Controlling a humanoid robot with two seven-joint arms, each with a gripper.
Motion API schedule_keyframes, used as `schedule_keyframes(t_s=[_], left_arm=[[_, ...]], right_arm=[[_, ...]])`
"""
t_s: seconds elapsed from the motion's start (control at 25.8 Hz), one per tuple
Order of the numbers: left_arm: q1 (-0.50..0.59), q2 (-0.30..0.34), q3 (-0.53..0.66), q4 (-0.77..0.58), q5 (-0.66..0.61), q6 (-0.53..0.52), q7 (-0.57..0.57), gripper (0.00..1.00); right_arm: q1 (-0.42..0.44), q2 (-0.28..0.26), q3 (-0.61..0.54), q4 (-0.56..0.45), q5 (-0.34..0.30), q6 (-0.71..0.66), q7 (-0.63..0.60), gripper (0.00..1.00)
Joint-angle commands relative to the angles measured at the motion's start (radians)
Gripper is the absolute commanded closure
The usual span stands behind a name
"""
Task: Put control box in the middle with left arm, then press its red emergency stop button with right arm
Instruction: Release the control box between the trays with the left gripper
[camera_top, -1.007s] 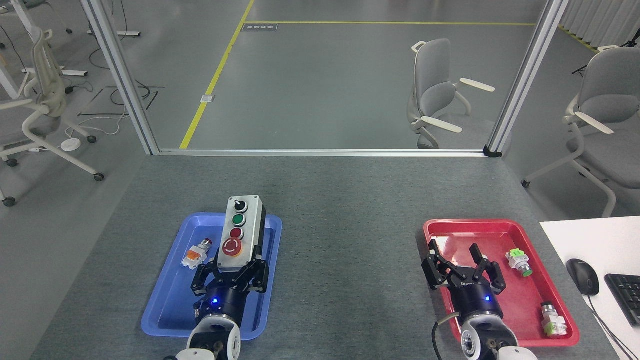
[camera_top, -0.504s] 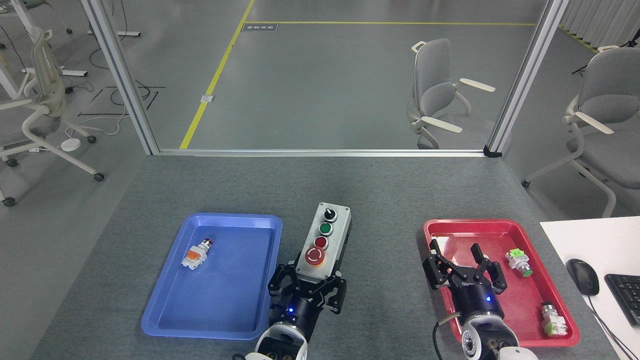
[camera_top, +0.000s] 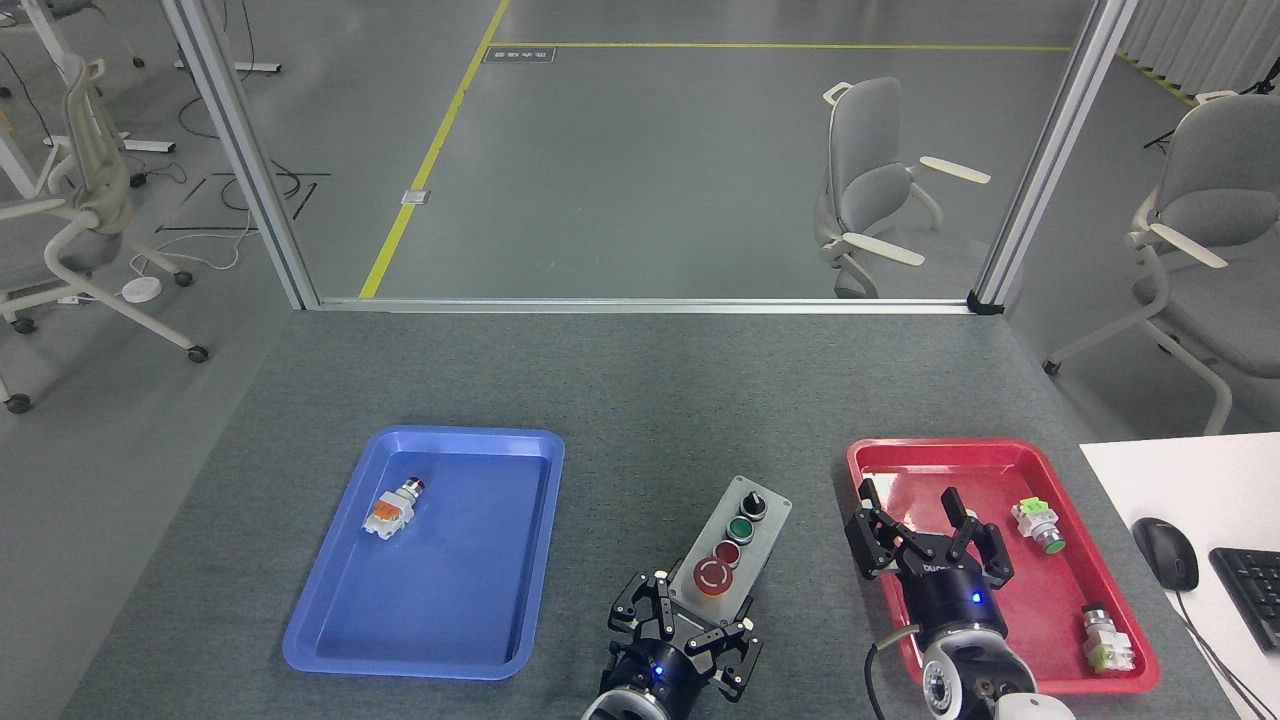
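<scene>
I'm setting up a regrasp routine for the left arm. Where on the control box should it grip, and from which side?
Grip the control box across its two long side walls at the near end, coming from the robot's side, as the left gripper appears to do. The long sides look flat and parallel, and the top is crowded with controls, including the red emergency stop button.
</scene>
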Motion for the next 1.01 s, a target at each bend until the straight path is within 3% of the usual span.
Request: schedule_keyframes(t_s=[0.0, 0.43, 0.54, 0.7, 0.74, 0.77, 0.97], left_arm=[[-0.030, -0.002, -0.028, 0.051, 0.003, -0.003, -0.002, 1.00], [-0.056, 0.000, -0.056, 0.081, 0.009, -0.007, -0.002, 1.00], [-0.054, 0.000, -0.056, 0.081, 0.009, -0.006, -0.002, 0.95], [-0.054, 0.000, -0.058, 0.081, 0.009, -0.001, -0.002, 0.69], [-0.054, 0.000, -0.058, 0.081, 0.009, 0.000, -0.003, 0.52], [-0.054, 0.000, -0.058, 0.080, 0.009, 0.002, -0.006, 0.42], [-0.054, 0.000, -0.058, 0.078, 0.009, 0.000, -0.044, 0.24]], right_arm=[[0.000, -0.002, 0.000, 0.000, 0.000, 0.000, 0.000, 0.01], [0.000, -0.003, -0.002, 0.000, 0.000, 0.000, 0.002, 0.01], [0.000, -0.002, -0.002, 0.002, 0.000, 0.000, 0.002, 0.01], [-0.002, -0.002, 0.000, 0.003, 0.000, -0.002, 0.002, 0.01], [-0.002, -0.002, 0.000, 0.003, 0.000, -0.002, 0.002, 0.01], [-0.002, -0.002, -0.002, 0.003, 0.000, -0.002, 0.002, 0.01], [-0.002, -0.002, 0.000, 0.003, 0.000, -0.003, 0.002, 0.01]])
